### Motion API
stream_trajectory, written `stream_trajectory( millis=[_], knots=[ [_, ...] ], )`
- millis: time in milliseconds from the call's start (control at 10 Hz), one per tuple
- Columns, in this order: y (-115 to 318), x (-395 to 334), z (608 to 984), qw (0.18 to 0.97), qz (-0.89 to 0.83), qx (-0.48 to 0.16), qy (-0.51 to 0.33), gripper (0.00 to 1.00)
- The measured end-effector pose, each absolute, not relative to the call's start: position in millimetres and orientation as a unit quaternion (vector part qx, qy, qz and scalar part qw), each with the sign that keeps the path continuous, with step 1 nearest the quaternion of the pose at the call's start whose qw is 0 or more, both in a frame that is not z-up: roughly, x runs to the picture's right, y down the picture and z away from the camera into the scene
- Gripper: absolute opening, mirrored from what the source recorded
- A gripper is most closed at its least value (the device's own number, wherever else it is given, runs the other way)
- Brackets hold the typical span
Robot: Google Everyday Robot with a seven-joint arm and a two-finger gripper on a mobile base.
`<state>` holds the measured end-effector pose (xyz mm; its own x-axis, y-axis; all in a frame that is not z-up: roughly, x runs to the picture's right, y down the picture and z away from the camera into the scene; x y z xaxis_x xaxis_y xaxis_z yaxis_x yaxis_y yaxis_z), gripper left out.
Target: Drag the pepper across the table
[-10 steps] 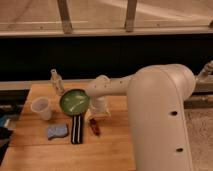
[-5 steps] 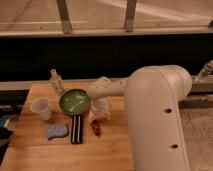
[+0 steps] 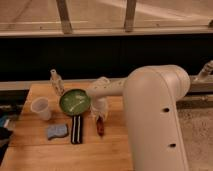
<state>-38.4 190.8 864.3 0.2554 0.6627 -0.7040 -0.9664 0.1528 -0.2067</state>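
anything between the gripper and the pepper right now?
Nothing visible. The gripper hangs right over the upper end of the pepper, with no object between them. The black striped strip lies to the pepper's left and the green pan up-left, both off that line.

Robot arm, off-white smooth plastic housing throughout. Main segment [image 3: 155, 120]: large, rounded, cylindrical shell filling the lower right of the frame, domed at the top, with two small dark round holes on its right flank. Forearm link [image 3: 111, 89]: slimmer, same pale finish, running left toward frame centre. Gripper [image 3: 99, 112]: pale, compact, at centre frame just right of the green pan, above the table.
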Motion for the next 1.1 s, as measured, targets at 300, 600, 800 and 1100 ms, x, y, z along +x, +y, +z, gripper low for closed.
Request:
stream_trajectory(
  millis=[300,600,800,1100],
  knots=[
    [177.0,-21.0,866.3,0.712,0.581,-0.318,0.233,0.0],
    [159.0,32.2,881.4,0.684,0.617,-0.311,0.235,0.0],
    [152.1,60.6,891.5,0.664,0.639,-0.304,0.241,0.0],
    [139.9,93.9,904.6,0.64,0.665,-0.292,0.249,0.0]
  ],
)
